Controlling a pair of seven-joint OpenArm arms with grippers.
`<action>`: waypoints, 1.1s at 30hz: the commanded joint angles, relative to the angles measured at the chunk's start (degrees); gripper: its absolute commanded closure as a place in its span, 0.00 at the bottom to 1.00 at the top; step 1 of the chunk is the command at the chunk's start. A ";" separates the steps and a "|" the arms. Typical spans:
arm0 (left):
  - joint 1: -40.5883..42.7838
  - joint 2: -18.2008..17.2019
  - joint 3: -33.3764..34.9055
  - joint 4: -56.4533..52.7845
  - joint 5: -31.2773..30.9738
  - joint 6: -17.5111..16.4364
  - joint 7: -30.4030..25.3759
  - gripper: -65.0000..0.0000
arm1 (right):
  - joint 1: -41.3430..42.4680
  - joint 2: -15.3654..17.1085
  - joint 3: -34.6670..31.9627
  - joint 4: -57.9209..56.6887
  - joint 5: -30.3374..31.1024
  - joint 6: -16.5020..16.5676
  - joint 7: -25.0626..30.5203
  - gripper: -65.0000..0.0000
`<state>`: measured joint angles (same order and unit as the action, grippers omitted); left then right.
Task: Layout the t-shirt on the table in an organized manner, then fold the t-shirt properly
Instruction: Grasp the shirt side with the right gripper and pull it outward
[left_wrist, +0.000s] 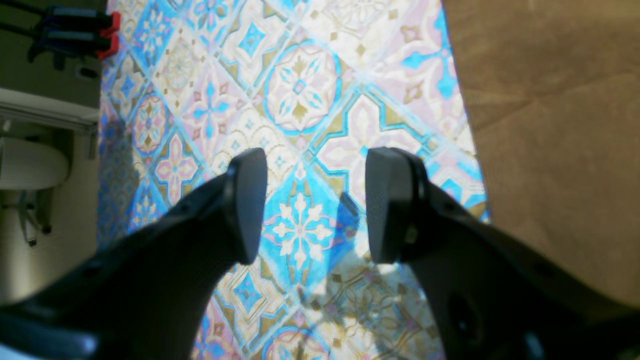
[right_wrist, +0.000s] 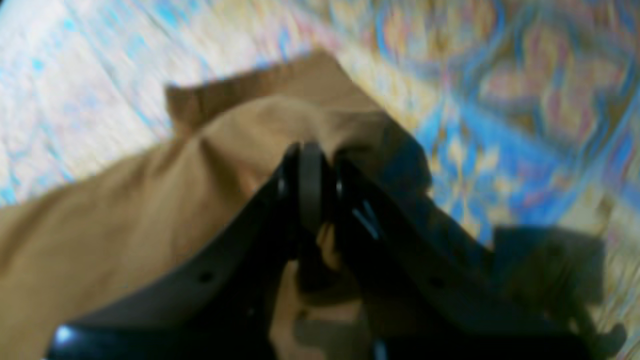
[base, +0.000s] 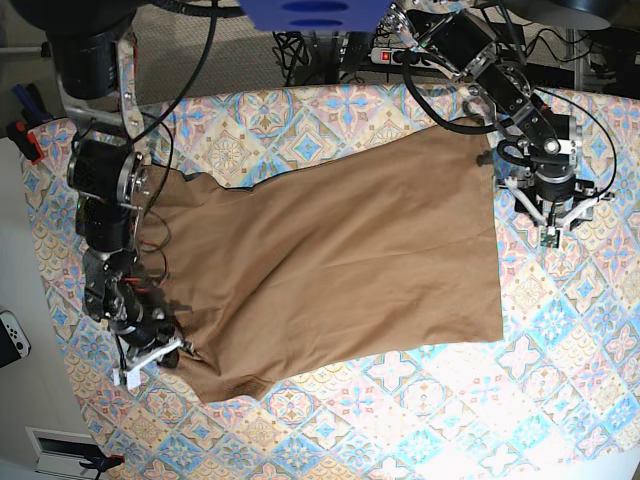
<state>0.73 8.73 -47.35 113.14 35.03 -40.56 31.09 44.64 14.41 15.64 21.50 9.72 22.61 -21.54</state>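
The tan-brown t-shirt (base: 330, 260) lies spread over the middle of the patterned table (base: 450, 400), with loose folds along its left side. At the shirt's lower left corner my right gripper (base: 165, 352) is shut on a pinch of cloth. The blurred right wrist view shows the shut gripper (right_wrist: 310, 170) with t-shirt (right_wrist: 150, 210) cloth bunched between the fingers above the table (right_wrist: 500, 100). My left gripper (base: 553, 238) hovers just off the shirt's right edge. In the left wrist view that gripper (left_wrist: 320, 205) is open and empty over the table (left_wrist: 300, 90), with the t-shirt (left_wrist: 550, 125) beside it.
Red-tipped clamps (left_wrist: 75, 35) hold the table's edge. Cables and a power strip (base: 385, 55) sit behind the far edge. A white object (base: 10, 335) lies on the floor off the table's left side.
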 joint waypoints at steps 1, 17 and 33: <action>-0.60 0.27 0.01 0.92 -0.17 0.56 -0.98 0.52 | 3.23 0.57 -0.03 1.23 0.70 0.47 2.16 1.00; 0.63 0.27 0.01 0.92 -0.17 0.56 -0.98 0.52 | 2.70 0.66 0.23 1.32 0.88 0.47 6.99 0.00; 0.63 0.27 0.01 0.92 -0.61 0.56 -0.98 0.53 | -8.64 6.29 8.67 8.61 0.97 0.73 -5.49 0.46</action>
<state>2.07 8.75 -47.46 113.14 34.74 -40.53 31.05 34.26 19.88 24.08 29.08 9.74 22.90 -28.62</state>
